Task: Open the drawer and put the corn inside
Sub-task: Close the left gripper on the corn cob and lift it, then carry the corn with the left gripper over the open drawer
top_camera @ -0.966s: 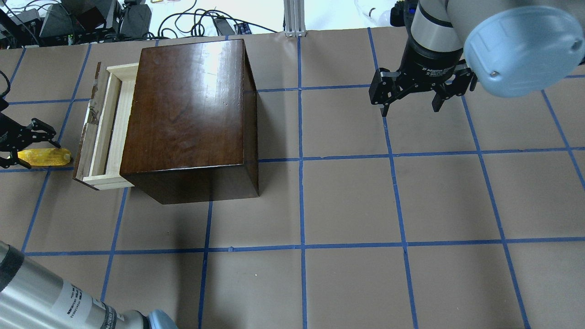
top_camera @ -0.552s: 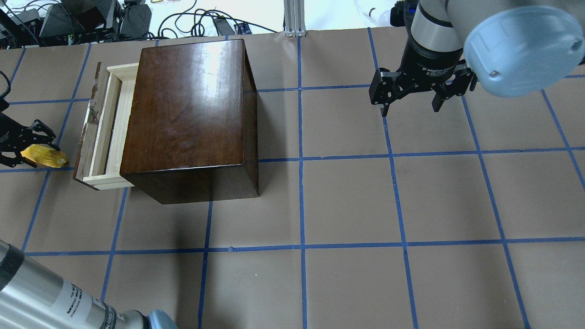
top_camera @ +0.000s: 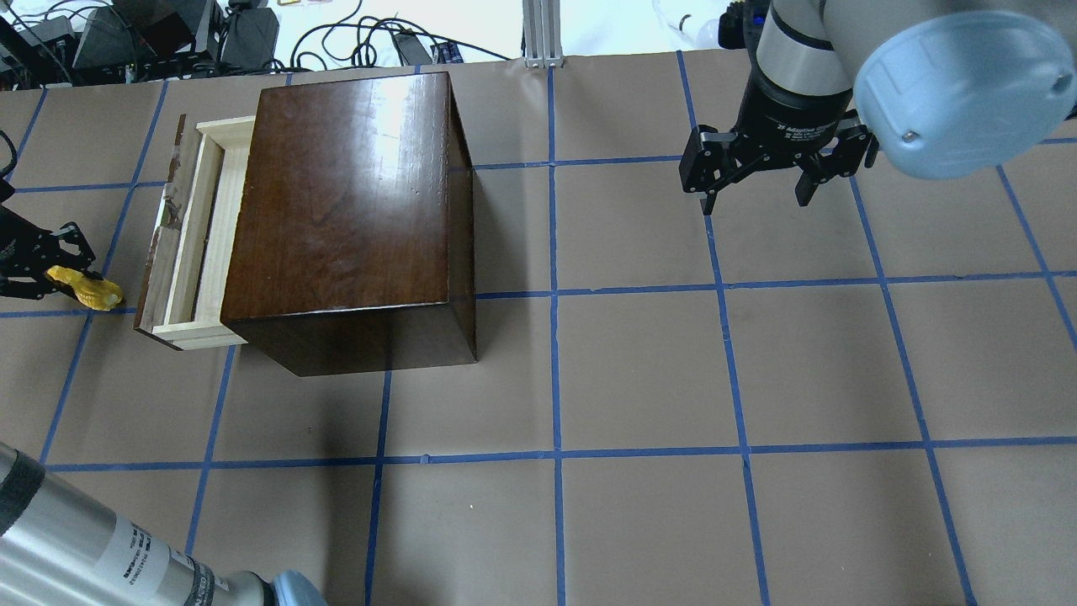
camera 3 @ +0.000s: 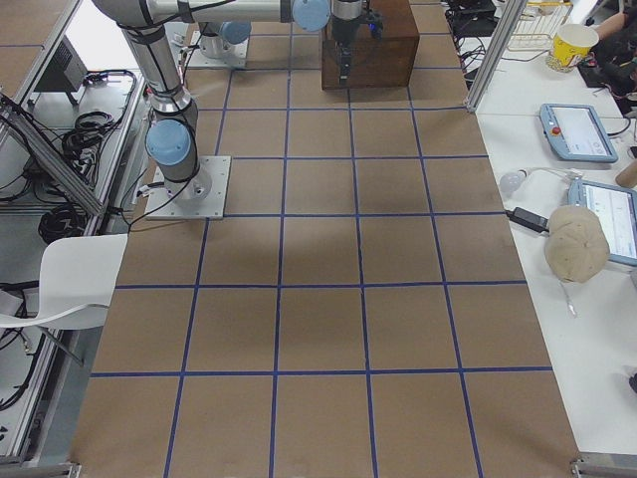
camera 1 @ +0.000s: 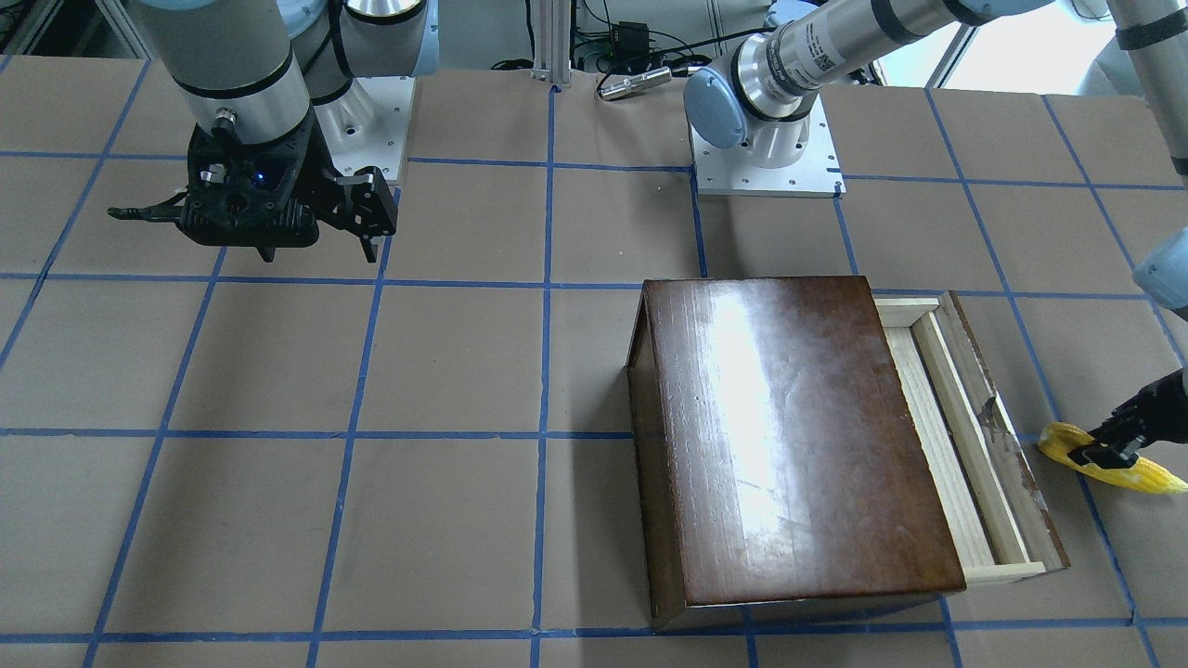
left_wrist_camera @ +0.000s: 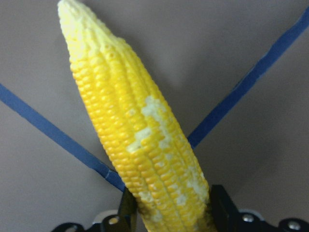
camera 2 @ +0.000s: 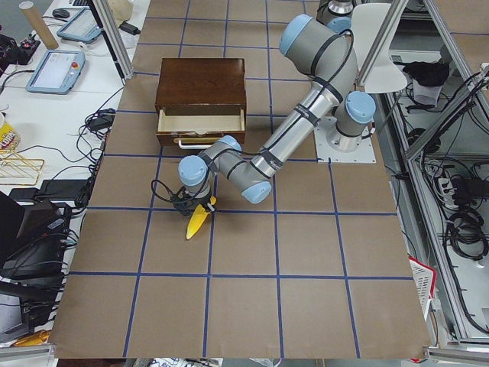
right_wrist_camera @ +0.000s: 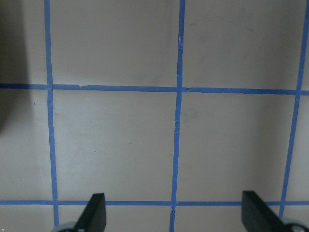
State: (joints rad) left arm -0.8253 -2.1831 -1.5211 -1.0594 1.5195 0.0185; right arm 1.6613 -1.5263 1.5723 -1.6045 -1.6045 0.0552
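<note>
The yellow corn (top_camera: 87, 288) is clamped in my left gripper (top_camera: 57, 273), still on the table just left of the drawer. It fills the left wrist view (left_wrist_camera: 140, 140), held between the fingers (left_wrist_camera: 219, 205), and shows in the front view (camera 1: 1114, 464) and the left side view (camera 2: 198, 220). The pale wooden drawer (top_camera: 195, 236) with its chipped dark front stands pulled out of the dark-brown box (top_camera: 345, 210); it looks empty (camera 1: 965, 445). My right gripper (top_camera: 755, 195) hangs open and empty above the table at the far right.
Blue tape lines grid the brown table (top_camera: 639, 379). My left arm's forearm (top_camera: 101, 547) crosses the near left corner of the overhead view. Cables and gear (top_camera: 168, 38) lie beyond the table's far edge.
My left gripper has closed on the corn and turned it, so that it looks shorter from overhead and has drawn slightly left. The drawer, the box and the right arm have not moved.
</note>
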